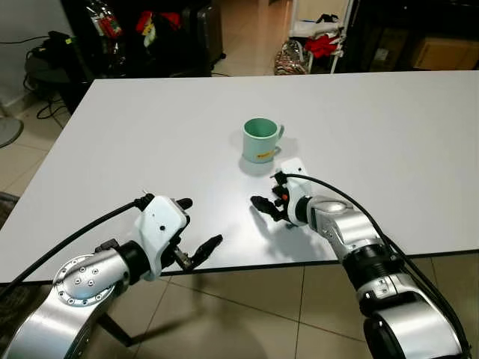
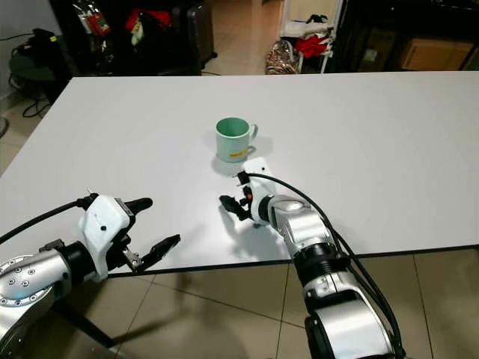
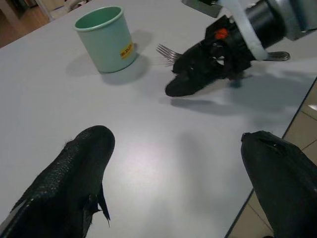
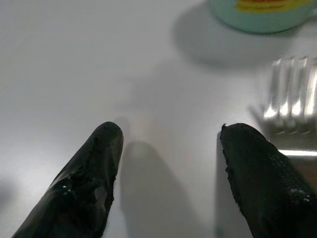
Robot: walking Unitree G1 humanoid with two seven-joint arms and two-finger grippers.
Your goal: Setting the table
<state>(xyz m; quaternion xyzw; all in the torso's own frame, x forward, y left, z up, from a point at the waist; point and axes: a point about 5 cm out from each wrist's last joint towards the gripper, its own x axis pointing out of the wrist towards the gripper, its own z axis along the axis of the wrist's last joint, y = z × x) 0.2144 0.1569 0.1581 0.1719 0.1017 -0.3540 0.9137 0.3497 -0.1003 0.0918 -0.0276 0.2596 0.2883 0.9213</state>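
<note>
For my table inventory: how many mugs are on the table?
1. The mug stands upright near the table's middle, just beyond the right gripper. No other is seen.

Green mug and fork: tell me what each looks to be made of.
Green mug: probably glazed ceramic or plastic; an opaque mint wall with a soft, even sheen, and a yellow sticker. The look leaves it open.
Fork: metal, likely polished steel; its tines are silvery with bright mirror-like glints.
</note>
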